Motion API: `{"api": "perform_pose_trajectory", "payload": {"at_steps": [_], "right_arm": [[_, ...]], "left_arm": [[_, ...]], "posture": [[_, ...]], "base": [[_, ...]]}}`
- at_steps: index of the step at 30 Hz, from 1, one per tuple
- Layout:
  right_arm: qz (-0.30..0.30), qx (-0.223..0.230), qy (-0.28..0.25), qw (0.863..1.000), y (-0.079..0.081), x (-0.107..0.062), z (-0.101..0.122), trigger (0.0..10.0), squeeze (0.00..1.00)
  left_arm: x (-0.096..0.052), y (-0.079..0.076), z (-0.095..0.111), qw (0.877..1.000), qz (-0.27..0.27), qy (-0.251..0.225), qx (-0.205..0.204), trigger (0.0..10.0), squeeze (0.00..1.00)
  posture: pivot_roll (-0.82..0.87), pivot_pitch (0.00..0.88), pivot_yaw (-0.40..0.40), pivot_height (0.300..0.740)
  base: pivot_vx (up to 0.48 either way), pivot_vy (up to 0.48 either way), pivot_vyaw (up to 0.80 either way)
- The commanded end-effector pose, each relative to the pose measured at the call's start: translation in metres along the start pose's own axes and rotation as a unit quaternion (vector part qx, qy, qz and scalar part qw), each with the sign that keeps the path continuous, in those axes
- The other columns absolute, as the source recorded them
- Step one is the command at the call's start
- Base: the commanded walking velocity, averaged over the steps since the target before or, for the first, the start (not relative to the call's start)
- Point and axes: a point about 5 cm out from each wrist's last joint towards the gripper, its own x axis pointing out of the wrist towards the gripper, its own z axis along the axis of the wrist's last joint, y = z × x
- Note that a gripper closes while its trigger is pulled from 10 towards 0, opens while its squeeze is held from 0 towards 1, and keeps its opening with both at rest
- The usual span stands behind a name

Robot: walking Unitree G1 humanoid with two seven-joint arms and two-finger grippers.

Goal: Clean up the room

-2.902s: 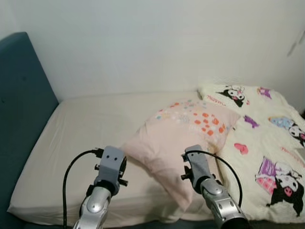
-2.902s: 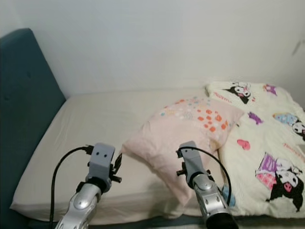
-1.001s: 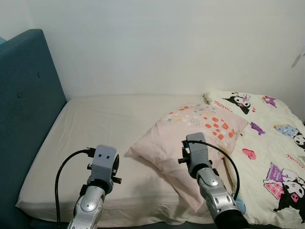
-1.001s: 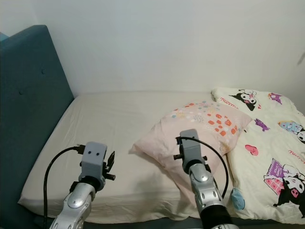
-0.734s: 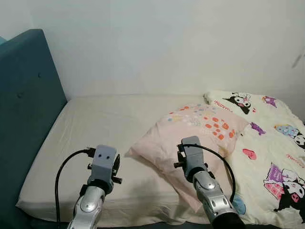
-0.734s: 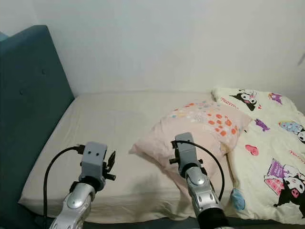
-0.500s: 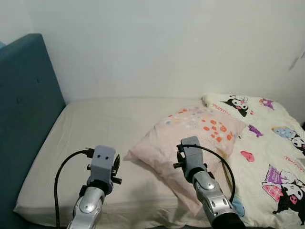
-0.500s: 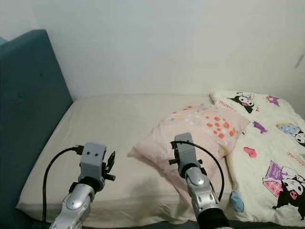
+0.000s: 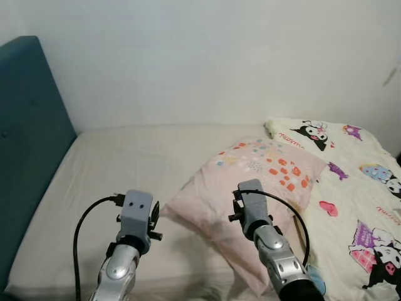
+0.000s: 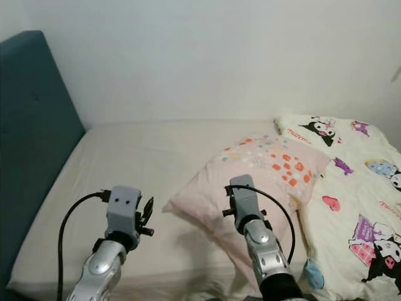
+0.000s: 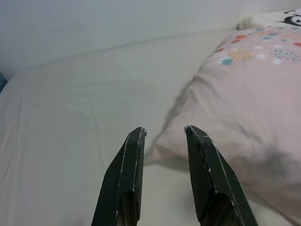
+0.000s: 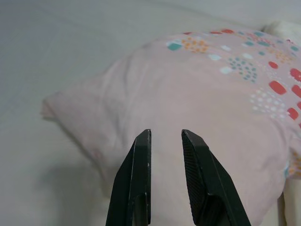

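Note:
A pink pillow (image 9: 250, 179) with coloured dots lies askew in the middle of the bed, its far end resting against a cartoon-print quilt (image 9: 351, 188). Both arms are raised over the bed's near edge. My left arm (image 9: 135, 216) sits just left of the pillow's near corner; its gripper (image 11: 164, 133) is open, fingers (image 11: 134, 155) pointing at that corner (image 11: 162, 153) above the sheet. My right arm (image 9: 250, 204) hangs over the pillow's near part. Its gripper (image 12: 165, 134) is open and empty, aimed at the pillow's face (image 12: 188, 89) without touching it.
The bed has a cream sheet (image 9: 125, 163) with bare room on its left half. A teal padded headboard (image 9: 28, 125) stands along the left and a white wall (image 9: 200, 56) runs behind. A small blue thing (image 10: 311, 274) lies at the quilt's near edge.
The whole picture has shifted, so the camera moved. My right arm has drifted slightly left over the pillow. Pillow and quilt lie as before; both grippers stay open.

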Motion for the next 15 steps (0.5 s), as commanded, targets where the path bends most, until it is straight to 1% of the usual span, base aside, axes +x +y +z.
{"api": "perform_pose_trajectory", "payload": {"at_steps": [1, 7, 10, 15], "right_arm": [[0.001, -0.001, 0.012, 1.000, -0.0008, -0.0013, -0.0053, 10.0, 0.00], [0.004, -0.002, 0.011, 1.000, 0.0016, -0.0011, -0.0043, 10.0, 0.00], [0.007, -0.002, 0.011, 1.000, 0.0022, -0.0009, -0.0035, 10.0, 0.00], [0.017, -0.008, 0.011, 1.000, 0.0011, -0.0004, -0.0028, 10.0, 0.00]], "left_arm": [[-0.0012, 0.0001, -0.0036, 1.000, 0.003, 0.008, 0.002, 10.0, 0.00], [-0.0025, 0.0023, -0.0037, 1.000, 0.004, 0.009, 0.004, 10.0, 0.00], [-0.0029, 0.0025, -0.0034, 1.000, 0.006, 0.008, 0.005, 10.0, 0.00], [-0.0048, -0.0009, -0.0038, 1.000, 0.019, 0.007, -0.006, 10.0, 0.00]], "posture": [[0.05, 0.015, -0.050, 0.740], [0.06, 0.023, -0.044, 0.740], [0.06, 0.027, -0.054, 0.740], [0.05, 0.028, -0.075, 0.740]], "base": [[0.000, 0.000, 0.00], [0.000, 0.000, 0.00], [0.000, 0.000, 0.00], [0.000, 0.000, 0.00]]}}
